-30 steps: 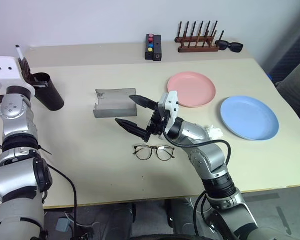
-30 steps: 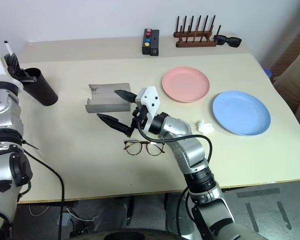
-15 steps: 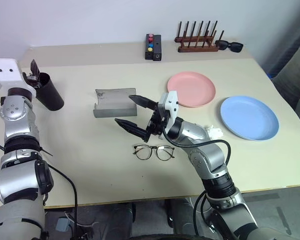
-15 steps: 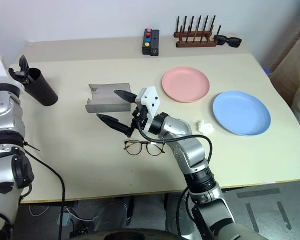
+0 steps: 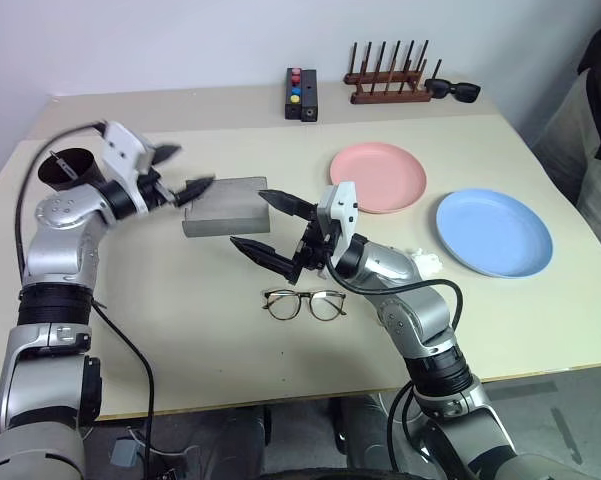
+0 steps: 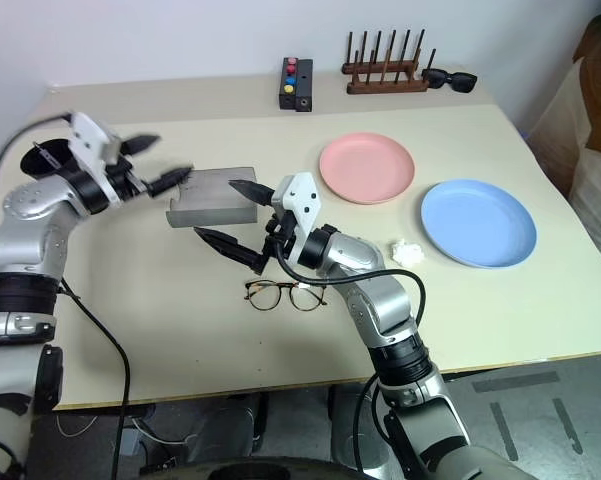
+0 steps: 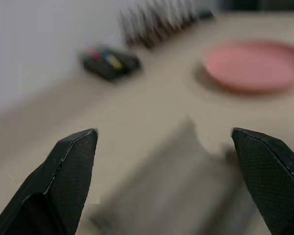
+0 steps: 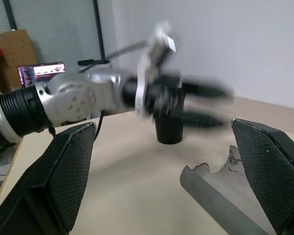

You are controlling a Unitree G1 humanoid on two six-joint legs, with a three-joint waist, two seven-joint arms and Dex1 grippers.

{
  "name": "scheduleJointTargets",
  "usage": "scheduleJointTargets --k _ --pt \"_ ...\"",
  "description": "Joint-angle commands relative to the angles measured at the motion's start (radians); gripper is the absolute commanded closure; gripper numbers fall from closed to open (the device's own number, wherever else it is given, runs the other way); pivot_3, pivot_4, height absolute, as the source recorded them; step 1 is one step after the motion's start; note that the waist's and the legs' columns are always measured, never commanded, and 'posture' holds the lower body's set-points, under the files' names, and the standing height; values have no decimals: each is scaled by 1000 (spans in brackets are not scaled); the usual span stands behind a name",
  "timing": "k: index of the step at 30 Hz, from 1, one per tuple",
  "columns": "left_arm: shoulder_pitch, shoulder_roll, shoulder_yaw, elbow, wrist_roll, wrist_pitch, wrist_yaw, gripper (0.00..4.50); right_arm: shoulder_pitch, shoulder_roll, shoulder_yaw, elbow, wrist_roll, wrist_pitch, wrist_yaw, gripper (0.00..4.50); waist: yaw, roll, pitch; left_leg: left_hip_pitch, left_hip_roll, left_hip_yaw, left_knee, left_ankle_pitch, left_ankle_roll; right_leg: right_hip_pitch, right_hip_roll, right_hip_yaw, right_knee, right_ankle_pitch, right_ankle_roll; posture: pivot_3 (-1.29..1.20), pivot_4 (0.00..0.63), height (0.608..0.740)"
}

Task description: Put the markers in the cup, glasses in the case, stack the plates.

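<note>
Left gripper (image 5: 185,172) spread, empty, beside the case (image 5: 223,205); right gripper (image 5: 272,229) likewise. Risk: knocking the case onto glasses (image 5: 304,304).

Tall black cup (image 5: 62,165) stands upright behind the left gripper (image 5: 180,172). Open grey case (image 5: 223,205) lies just past its spread fingertips. Wire-framed glasses (image 5: 304,304) rest below the right gripper (image 5: 264,226). Pink plate (image 5: 378,177) and blue plate (image 5: 494,232) lie apart beyond it.

Left hand (image 5: 180,171) spread; right hand (image 5: 262,222) spread
</note>
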Motion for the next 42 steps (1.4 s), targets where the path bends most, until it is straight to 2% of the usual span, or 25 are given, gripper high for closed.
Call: scheduleJointTargets --k 1,5,10,11,13,14,20,25,34,42 --pt "-19 52 -52 16 46 44 -114 56 -10 10 -4 -23 11 -20 -2 0 -3 0 0 0 0 0 0 0 0 0 0 0 0 0 0 0 150 739" --pt "-40 71 -140 73 139 31 -194 56 -12 9 -5 -21 8 -22 -6 0 -1 0 0 0 0 0 0 0 0 0 0 0 0 0 0 0 150 739" --pt "-82 61 -203 160 239 -20 -215 56 -11 6 -7 -21 5 -25 -9 0 6 0 0 0 0 0 0 0 0 0 0 0 0 0 0 0 150 739" --pt "-93 55 -208 181 253 -28 -208 287 -11 6 -8 -22 5 -25 -10 0 6 0 0 0 0 0 0 0 0 0 0 0 0 0 0 0 150 739" --pt "-109 45 -211 212 272 -43 -204 886 -11 5 -8 -22 4 -26 -11 0 5 0 0 0 0 0 0 0 0 0 0 0 -1 0 0 0 150 739" --pt "-112 38 -209 221 276 -52 -204 1329 -9 4 -8 -24 4 -27 -12 0 6 0 0 0 0 0 0 0 0 0 0 0 -1 0 0 0 150 739" --pt "-112 18 -194 238 283 -88 -217 4461 -7 1 -8 -25 4 -29 -15 0 9 0 0 0 0 0 0 0 0 0 0 0 0 0 0 0 150 739" --pt "-68 23 -162 172 234 -106 -291 4461 -7 -1 -6 -25 5 -28 -15 0 8 0 0 0 0 0 0 0 0 0 0 0 0 0 0 0 150 739" --pt "115 117 -150 -149 132 -6 -481 4461 -9 -3 -4 -24 8 -25 -10 0 5 1 0 0 1 0 0 0 0 -1 0 0 -1 0 0 0 150 739" --pt "167 149 -180 -263 147 0 -532 4461 -12 2 0 -16 10 -23 -4 0 17 1 0 -1 1 0 0 0 0 -1 0 0 -1 0 -1 0 150 739"
